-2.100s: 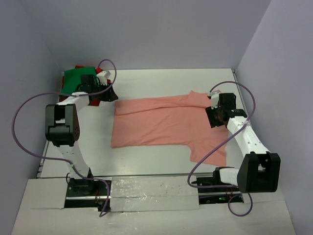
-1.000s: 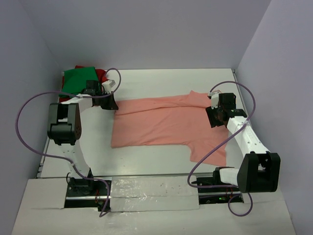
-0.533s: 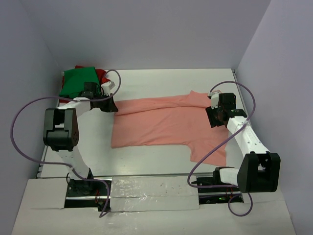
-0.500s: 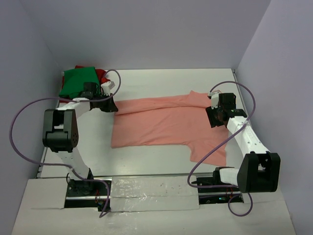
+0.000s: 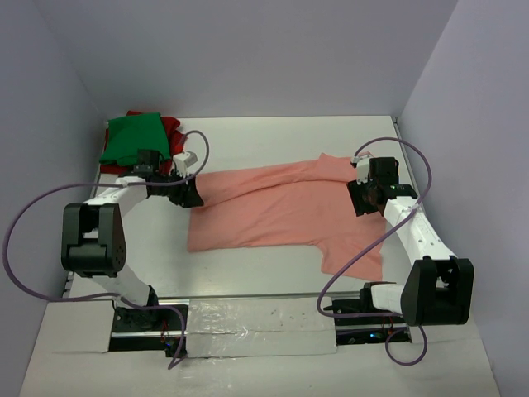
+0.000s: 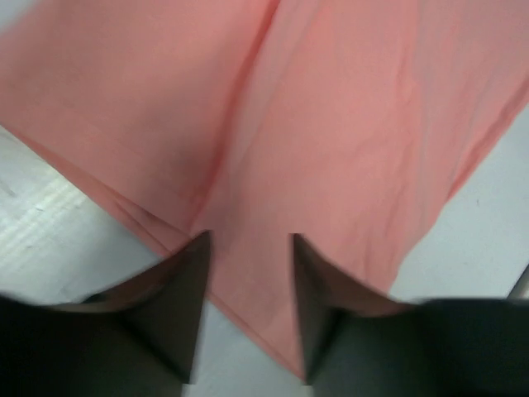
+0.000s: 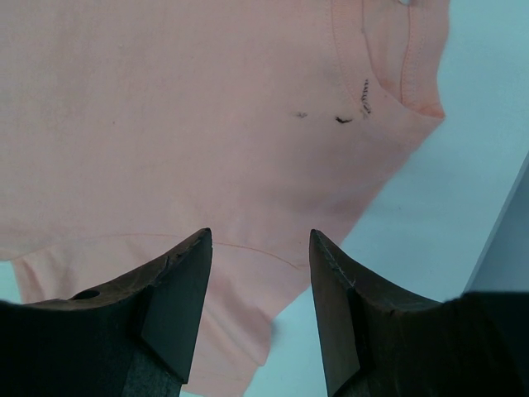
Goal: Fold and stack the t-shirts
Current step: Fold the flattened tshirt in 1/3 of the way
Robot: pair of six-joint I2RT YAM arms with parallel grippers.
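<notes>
Lying on white table [image 5: 273, 141], salmon-pink t-shirt [image 5: 273, 207] between lilac walls [image 5: 248, 58]

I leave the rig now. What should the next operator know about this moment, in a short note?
Left end effector: open, low over the salmon-pink t-shirt, at its far left corner.
Right end effector: open, over the same shirt near its collar, holding nothing.
Green t-shirt lies on the dark red t-shirt at the far left corner of the table.
Done: those two piled. Left: fold the pink shirt, stack it.
</notes>
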